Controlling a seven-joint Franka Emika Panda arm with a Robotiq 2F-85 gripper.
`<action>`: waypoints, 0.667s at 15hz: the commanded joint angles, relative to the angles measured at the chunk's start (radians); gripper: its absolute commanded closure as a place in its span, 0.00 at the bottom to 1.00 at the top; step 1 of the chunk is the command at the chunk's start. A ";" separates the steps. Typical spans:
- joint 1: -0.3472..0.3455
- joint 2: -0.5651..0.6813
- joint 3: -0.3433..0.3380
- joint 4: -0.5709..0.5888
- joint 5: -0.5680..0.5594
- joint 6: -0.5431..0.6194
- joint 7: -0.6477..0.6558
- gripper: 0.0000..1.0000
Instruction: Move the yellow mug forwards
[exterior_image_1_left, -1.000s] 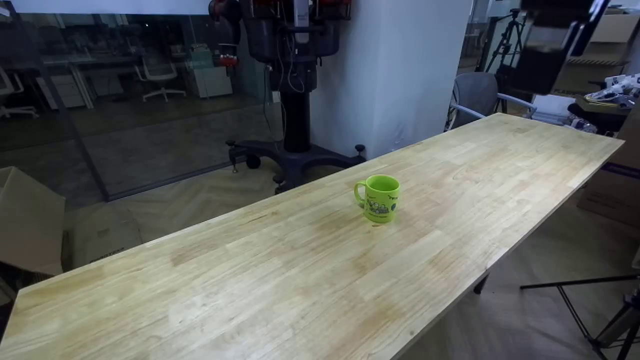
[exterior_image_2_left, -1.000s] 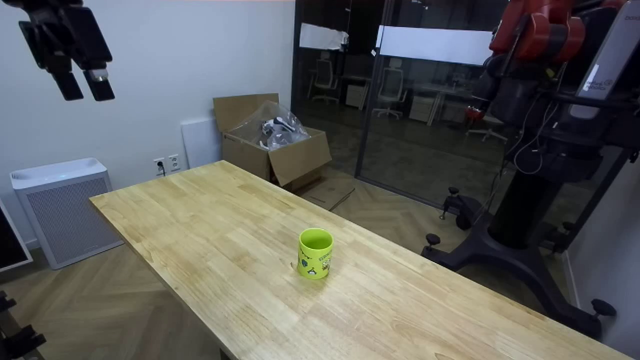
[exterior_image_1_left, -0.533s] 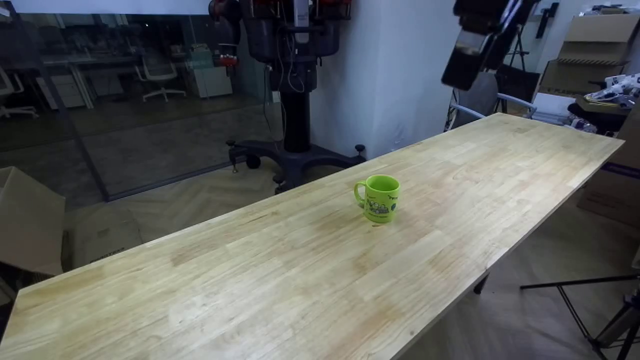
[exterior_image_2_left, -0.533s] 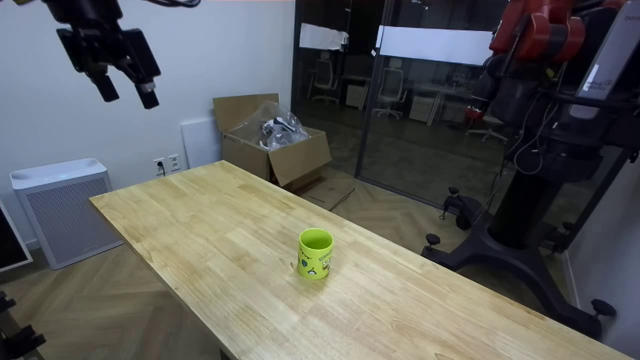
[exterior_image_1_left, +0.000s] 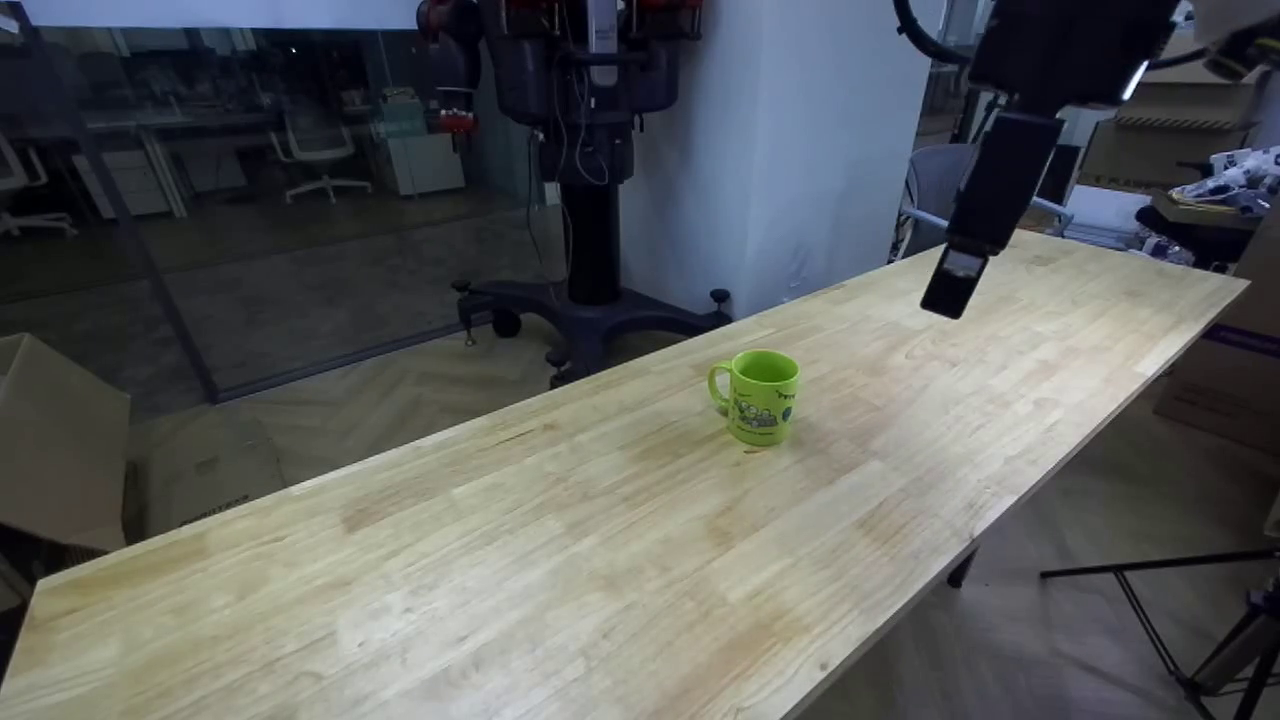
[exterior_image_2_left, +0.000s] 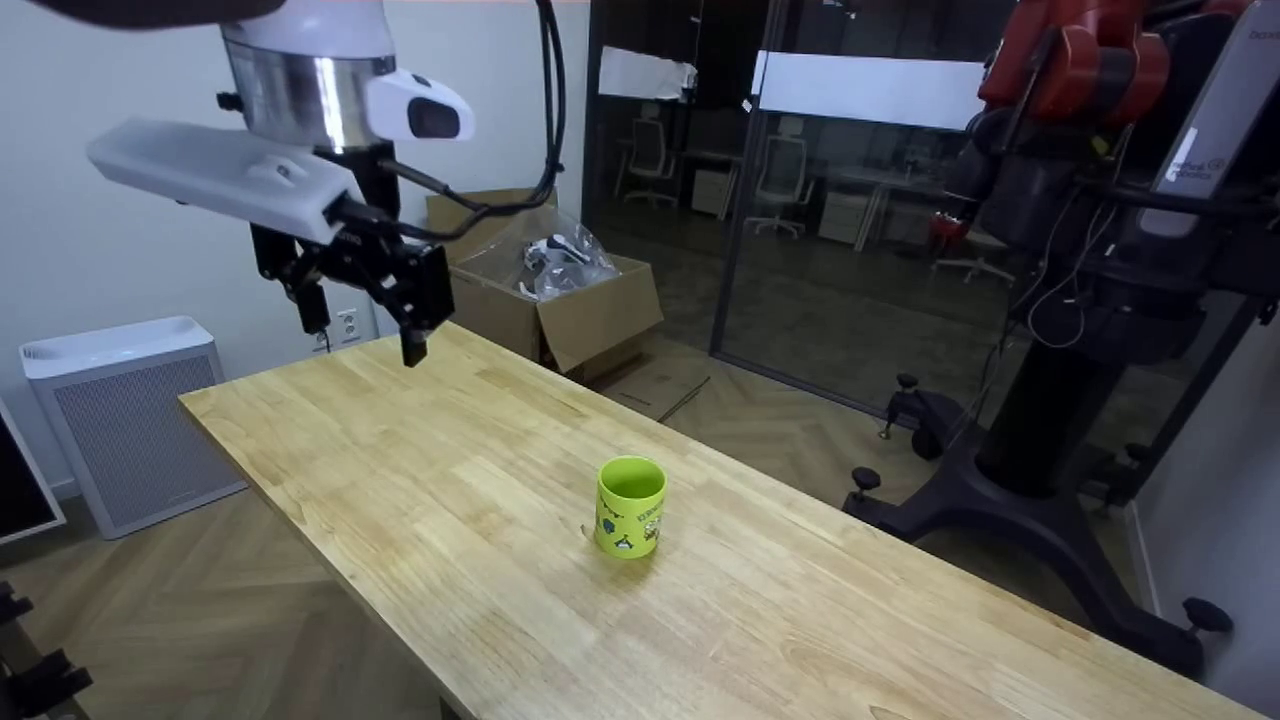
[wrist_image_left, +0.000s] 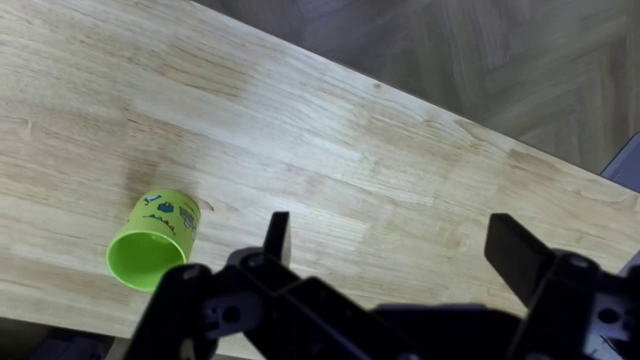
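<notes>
- As both exterior views show, the yellow mug stands upright on the table, in from its edges, open end up, printed pattern visible.
- The gripper is released: its fingers stand wide apart, and the table shows between them in the wrist view.
- Gripper position: above the table, well apart from the mug.
- An open cardboard box, with clear plastic inside, stands just beyond the table's far corner in an exterior view.
- A white air purifier stands near the same end of the table.
- A red-and-black robot stands beyond the table's long edge in both exterior views.
</notes>
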 joint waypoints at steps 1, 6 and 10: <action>-0.009 0.008 0.007 0.002 0.002 -0.003 -0.004 0.00; -0.068 0.145 0.045 0.081 -0.081 0.094 0.129 0.00; -0.162 0.366 0.051 0.237 -0.271 0.131 0.290 0.00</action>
